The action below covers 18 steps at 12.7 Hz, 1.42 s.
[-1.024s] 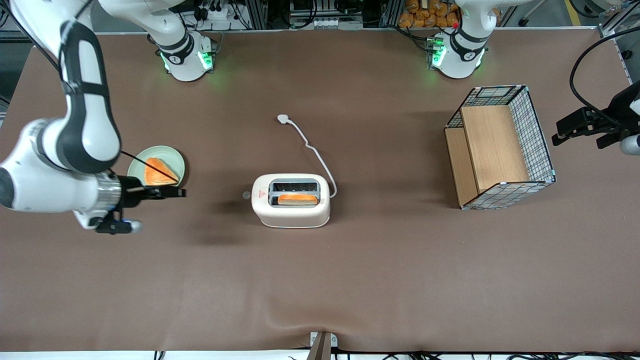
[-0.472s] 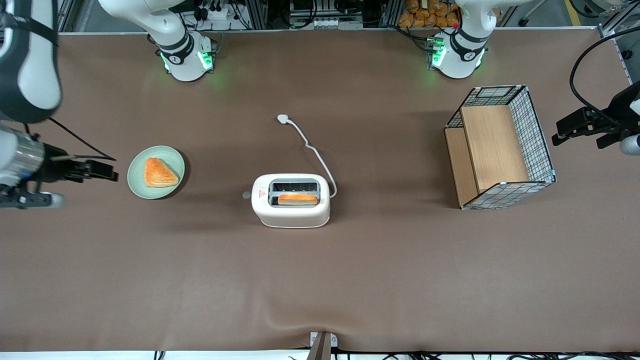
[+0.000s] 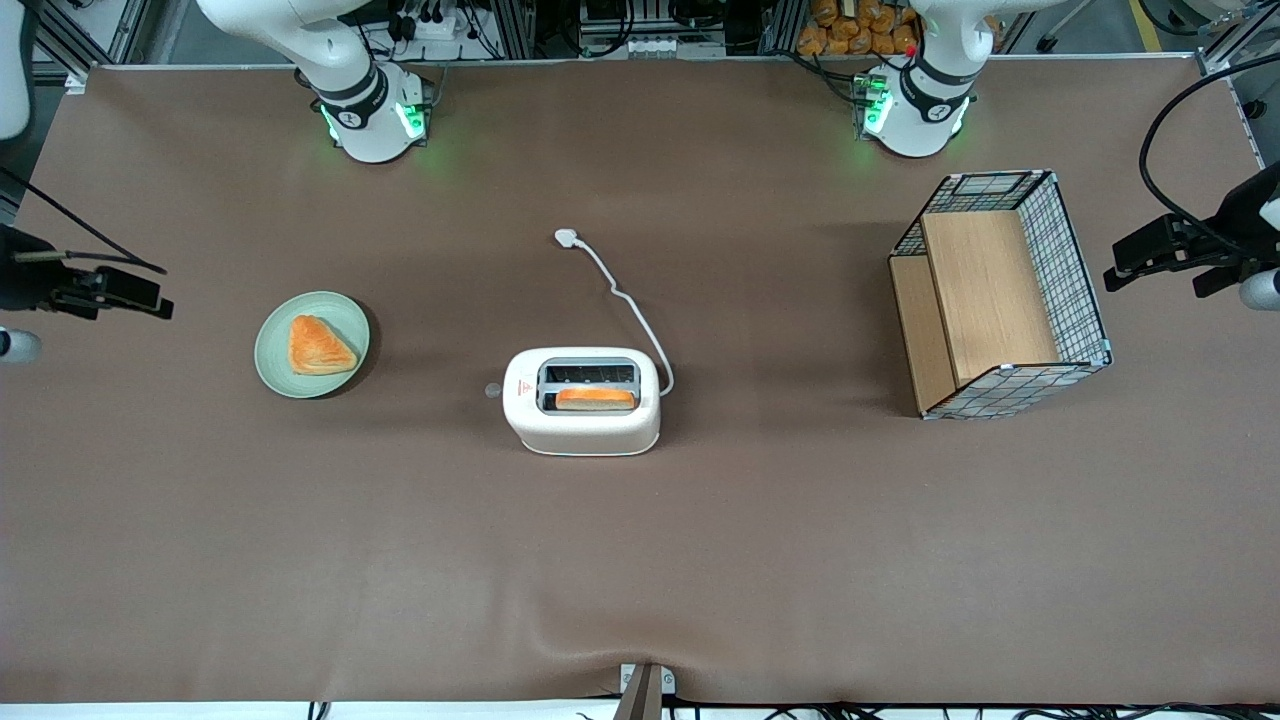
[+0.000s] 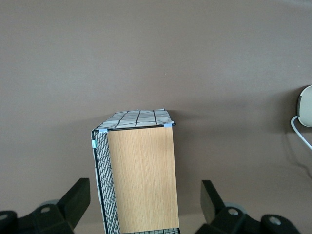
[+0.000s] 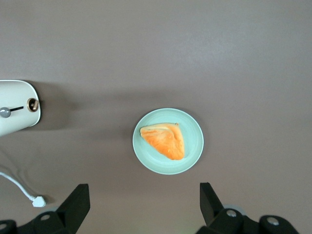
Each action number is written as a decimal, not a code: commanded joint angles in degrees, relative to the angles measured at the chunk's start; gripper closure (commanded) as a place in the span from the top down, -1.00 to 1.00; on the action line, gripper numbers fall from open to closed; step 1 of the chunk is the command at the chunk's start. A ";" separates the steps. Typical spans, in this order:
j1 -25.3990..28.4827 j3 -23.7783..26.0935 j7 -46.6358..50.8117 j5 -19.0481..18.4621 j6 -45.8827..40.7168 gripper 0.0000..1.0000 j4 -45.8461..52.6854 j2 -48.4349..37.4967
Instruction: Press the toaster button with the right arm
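Note:
The cream-white toaster stands mid-table with a slice of toast in the slot nearer the front camera. Its small grey button sticks out of the narrow end that faces the working arm's end of the table. The right wrist view catches that end of the toaster and the grey button. My right arm's gripper hovers at the working arm's edge of the table, far from the toaster. It is open and holds nothing, as the right wrist view of the gripper shows.
A pale green plate with an orange pastry lies between the gripper and the toaster, also seen as the plate from the wrist. The white cord ends in a plug. A wire basket with wooden panels stands toward the parked arm's end.
My right arm has drawn back from beside the plate toward the working arm's edge of the table, away from the toaster. Toaster, plate and basket have not moved.

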 commanded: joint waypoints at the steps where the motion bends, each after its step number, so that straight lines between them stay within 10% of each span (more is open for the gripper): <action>1: -7.83 9.12 1.52 -1.62 -0.87 1.00 -1.43 -3.09; 6: -19.89 23.30 6.18 -4.07 -3.50 1.00 -1.35 -4.85; 18: -19.90 23.58 8.91 -7.77 -7.55 1.00 0.05 -8.46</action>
